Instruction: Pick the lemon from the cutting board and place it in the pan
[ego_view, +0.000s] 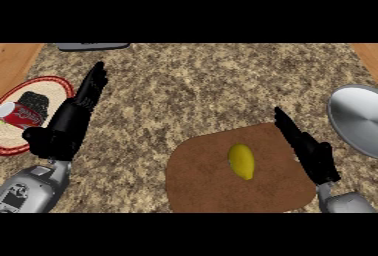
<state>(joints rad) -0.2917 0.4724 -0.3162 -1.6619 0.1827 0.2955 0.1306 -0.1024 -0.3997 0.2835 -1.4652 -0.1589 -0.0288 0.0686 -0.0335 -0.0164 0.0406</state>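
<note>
Head view. Lemon (241, 161) lay on the cutting board (203, 192), left of the pan (359, 122). Probably light, firm and smooth-skinned enough to roll, it was best grasped across its narrow middle. Its long axis ran near to far, the far tip leaning slightly left. Right hand (308, 150), open with straight fingers, stood just right of it; left hand (70, 120) rested open at the left.

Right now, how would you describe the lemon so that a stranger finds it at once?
Find the brown cutting board on the speckled counter, low in the view. The lemon lies near its middle, left of the right hand. It is the only yellow thing, small and oval.
</note>
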